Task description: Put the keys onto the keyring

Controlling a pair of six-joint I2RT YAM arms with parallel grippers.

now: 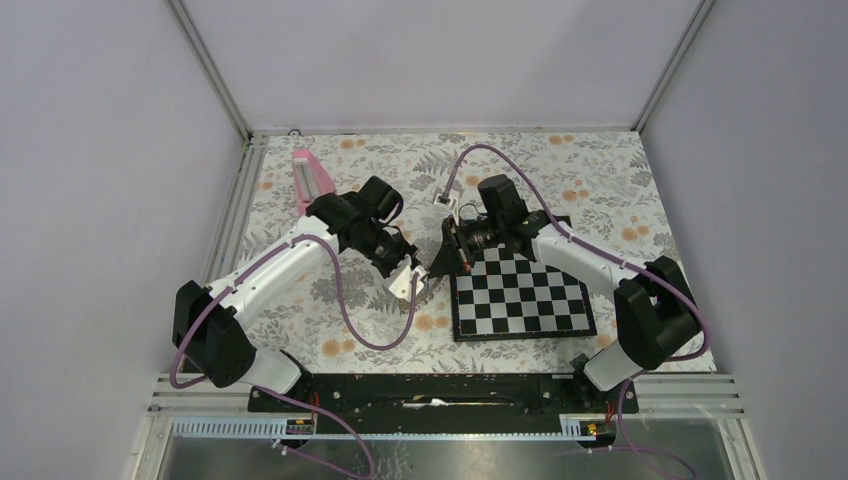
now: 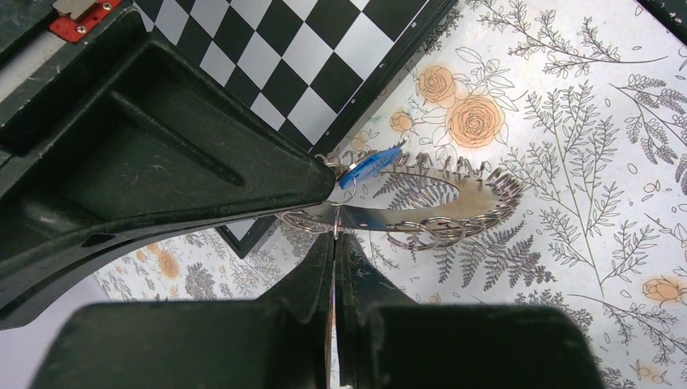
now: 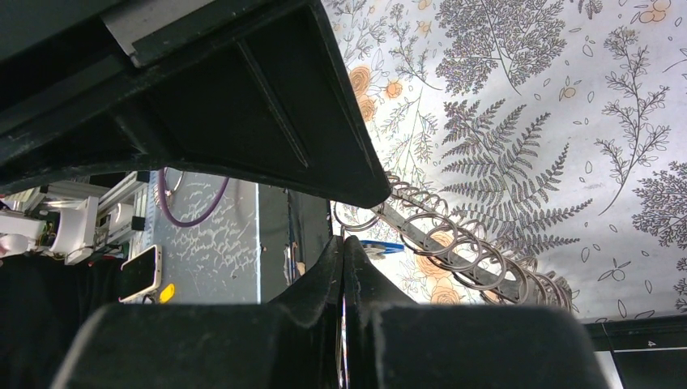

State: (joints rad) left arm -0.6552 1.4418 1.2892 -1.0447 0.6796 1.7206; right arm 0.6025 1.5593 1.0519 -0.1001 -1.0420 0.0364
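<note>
Over the floral surface [image 1: 620,190], left of the chessboard [image 1: 520,295], the keyring [image 2: 421,215] was pinched by the closed left fingers [image 2: 356,271]. The blue key [image 2: 370,166], seemingly gripped by the closed right fingers [image 3: 364,284], touched it, threading unconfirmed.

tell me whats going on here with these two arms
The left pincer is shut on the flat band of the keyring, next to the chessboard. The right pincer is shut too and seems to pinch the blue key right at the ring's edge. Whether the key is threaded on yet cannot be told.
</note>
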